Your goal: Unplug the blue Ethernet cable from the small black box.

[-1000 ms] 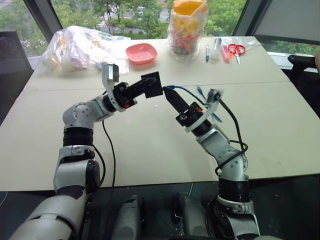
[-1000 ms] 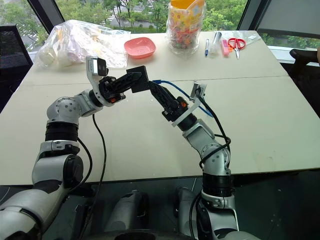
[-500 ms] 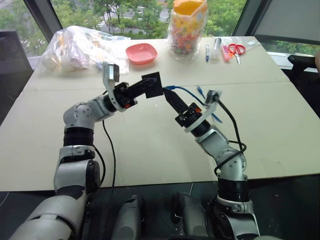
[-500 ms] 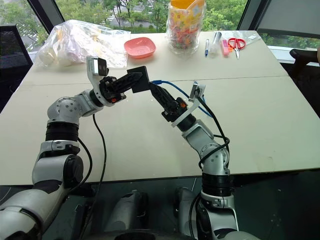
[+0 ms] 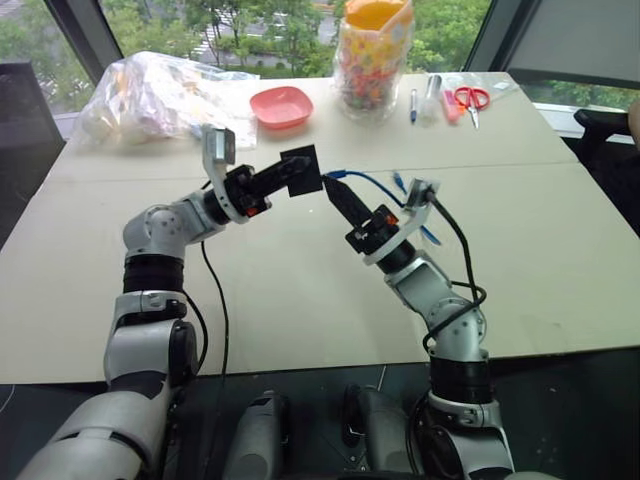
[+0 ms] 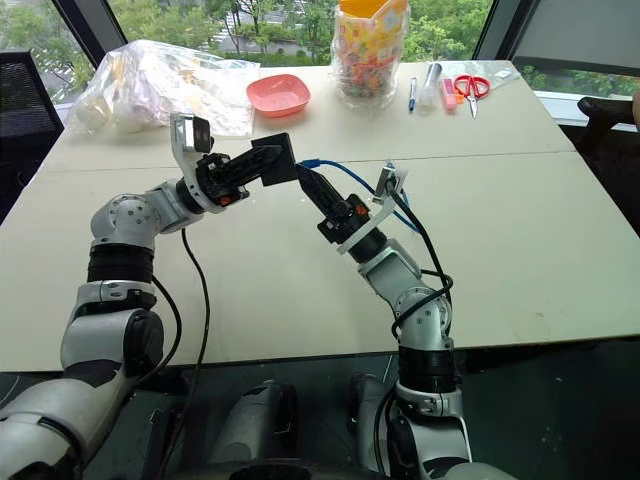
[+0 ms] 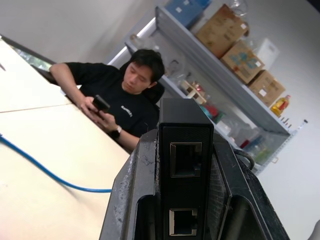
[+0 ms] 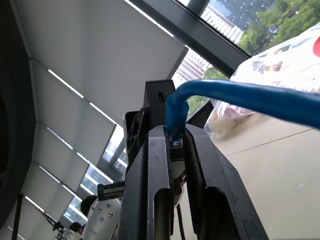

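Note:
My left gripper [image 5: 288, 177] is shut on the small black box [image 5: 302, 170] and holds it up above the table. In the left wrist view the box [image 7: 185, 150] shows two ports, both empty. Just to its right, my right gripper [image 5: 335, 192] is shut on the plug [image 8: 175, 117] at one end of the blue Ethernet cable [image 5: 375, 181]. From there the cable curves back over the right arm and down to the table [image 5: 300, 290]. The plug is still in the box, in a port on the side away from the left wrist camera.
At the table's far side stand a pink dish [image 5: 282, 105], a clear plastic bag [image 5: 160, 90], a jar of colourful pieces [image 5: 375, 55], pens [image 5: 415, 103] and red scissors [image 5: 472, 98]. A seated person [image 7: 120, 100] with a phone is beyond the table's right edge.
My right gripper's fingers have closed on the cable's plug. Both arms have barely shifted.

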